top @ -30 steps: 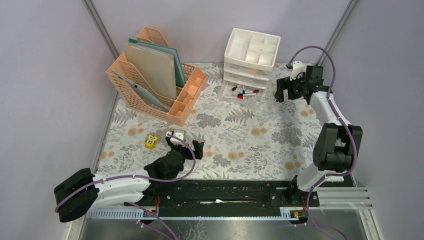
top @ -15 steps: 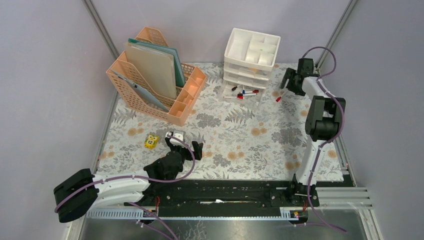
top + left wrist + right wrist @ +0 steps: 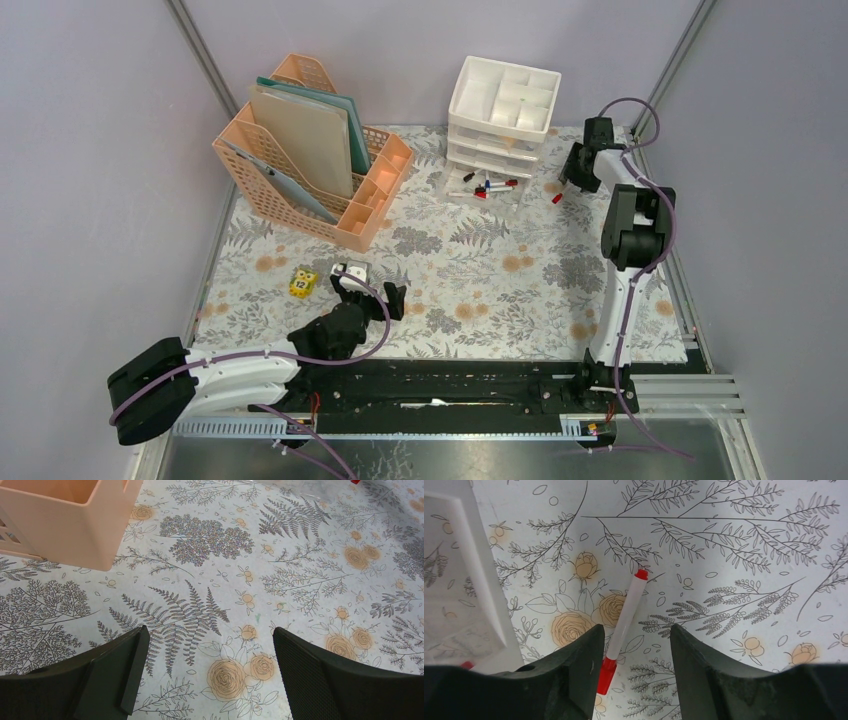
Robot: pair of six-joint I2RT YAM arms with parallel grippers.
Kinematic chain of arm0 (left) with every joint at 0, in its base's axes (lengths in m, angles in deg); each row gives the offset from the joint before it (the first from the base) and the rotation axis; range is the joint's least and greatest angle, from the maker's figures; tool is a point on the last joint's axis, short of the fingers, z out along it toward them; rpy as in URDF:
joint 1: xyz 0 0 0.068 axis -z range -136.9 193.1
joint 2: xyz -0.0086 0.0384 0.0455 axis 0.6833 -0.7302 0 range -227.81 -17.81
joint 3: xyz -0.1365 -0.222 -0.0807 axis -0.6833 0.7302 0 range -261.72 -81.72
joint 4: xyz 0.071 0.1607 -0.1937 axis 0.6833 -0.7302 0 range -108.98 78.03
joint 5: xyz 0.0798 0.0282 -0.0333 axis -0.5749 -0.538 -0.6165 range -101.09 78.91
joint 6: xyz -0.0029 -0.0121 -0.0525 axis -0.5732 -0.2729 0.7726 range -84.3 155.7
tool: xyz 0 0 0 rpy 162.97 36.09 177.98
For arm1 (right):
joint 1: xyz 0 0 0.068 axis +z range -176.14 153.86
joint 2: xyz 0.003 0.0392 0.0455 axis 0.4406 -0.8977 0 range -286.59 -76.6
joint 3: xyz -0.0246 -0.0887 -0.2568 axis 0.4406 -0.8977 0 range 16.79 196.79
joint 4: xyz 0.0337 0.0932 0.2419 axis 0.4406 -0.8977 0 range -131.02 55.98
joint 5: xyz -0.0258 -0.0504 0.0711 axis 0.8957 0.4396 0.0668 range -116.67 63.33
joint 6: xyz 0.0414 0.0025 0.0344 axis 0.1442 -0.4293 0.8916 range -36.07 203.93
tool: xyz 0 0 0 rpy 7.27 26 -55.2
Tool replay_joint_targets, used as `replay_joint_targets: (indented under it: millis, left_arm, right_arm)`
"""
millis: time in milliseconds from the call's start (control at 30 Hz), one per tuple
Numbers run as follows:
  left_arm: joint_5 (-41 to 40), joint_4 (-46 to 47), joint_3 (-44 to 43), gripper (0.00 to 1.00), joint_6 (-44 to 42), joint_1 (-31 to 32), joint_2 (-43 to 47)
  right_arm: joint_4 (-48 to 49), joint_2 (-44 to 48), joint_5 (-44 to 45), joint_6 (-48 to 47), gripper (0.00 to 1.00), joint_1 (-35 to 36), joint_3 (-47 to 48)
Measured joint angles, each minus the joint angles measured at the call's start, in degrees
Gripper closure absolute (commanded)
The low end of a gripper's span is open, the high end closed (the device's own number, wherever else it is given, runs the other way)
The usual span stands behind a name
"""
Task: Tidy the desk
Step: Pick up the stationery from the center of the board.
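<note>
The right hand point(image 3: 634, 635) is spread astride a white, red-capped plastic marker point(image 3: 626, 612) lying on the pale fern-printed cloth counter point(image 3: 744, 555); one finger sits on each side. The left hand point(image 3: 210, 645) is spread wide.

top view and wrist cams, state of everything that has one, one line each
left gripper, open, empty, above the desk
right gripper, open, astride the red marker
red marker, capped, lying flat on the desk
bottom drawer, pulled out, markers inside
upper drawers, shut
file rack, upright, folders inside
</note>
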Motion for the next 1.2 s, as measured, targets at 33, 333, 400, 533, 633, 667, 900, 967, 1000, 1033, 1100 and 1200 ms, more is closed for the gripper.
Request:
replay_joint_targets:
  millis: [33,333,400,533,633,667,900,967,1000,1033,1100,1200]
  left_arm:
    - [0.0,0.0,0.0,0.01,0.0,0.0,0.0]
    - [0.0,0.0,0.0,0.01,0.0,0.0,0.0]
    - [0.0,0.0,0.0,0.01,0.0,0.0,0.0]
    - [0.0,0.0,0.0,0.01,0.0,0.0,0.0]
    - [0.0,0.0,0.0,0.01,0.0,0.0,0.0]
    - [0.0,0.0,0.0,0.01,0.0,0.0,0.0]
    - [0.0,0.0,0.0,0.01,0.0,0.0,0.0]
    - [0.0,0.0,0.0,0.01,0.0,0.0,0.0]
    - [0.0,0.0,0.0,0.01,0.0,0.0,0.0]
    - [0.0,0.0,0.0,0.01,0.0,0.0,0.0]
    - [0.0,0.0,0.0,0.01,0.0,0.0,0.0]
    - [0.0,0.0,0.0,0.01,0.0,0.0,0.1]
  right_arm:
    - [-0.2,-0.5,0.1,0.0,0.45,0.1,0.3]
    - [-0.9,-2.5,1.3,-0.5,0.56,0.5,1.5]
    - [-0.9,-2.6,1.4,-0.8,0.59,0.7,1.6]
    - [-0.9,-2.6,1.5,-1.4,0.62,0.9,1.6]
    - [-0.9,-2.7,1.6,-1.8,0.56,1.0,1.6]
    - [-0.9,-2.7,1.6,-1.9,0.55,1.0,1.6]
    - [-1.0,-2.7,1.6,-2.7,0.73,1.0,1.6]
    - [-0.9,-2.7,1.6,-2.9,0.84,1.0,1.4]
    - [-0.8,-2.7,1.6,-3.1,0.9,1.0,1.3]
    - [-0.6,-2.6,1.6,-3.2,0.93,1.0,1.1]
    - [0.6,-2.0,1.6,-3.5,0.97,1.0,-0.1]
    - [2.9,0.2,1.2,-3.9,1.0,1.0,-4.0]
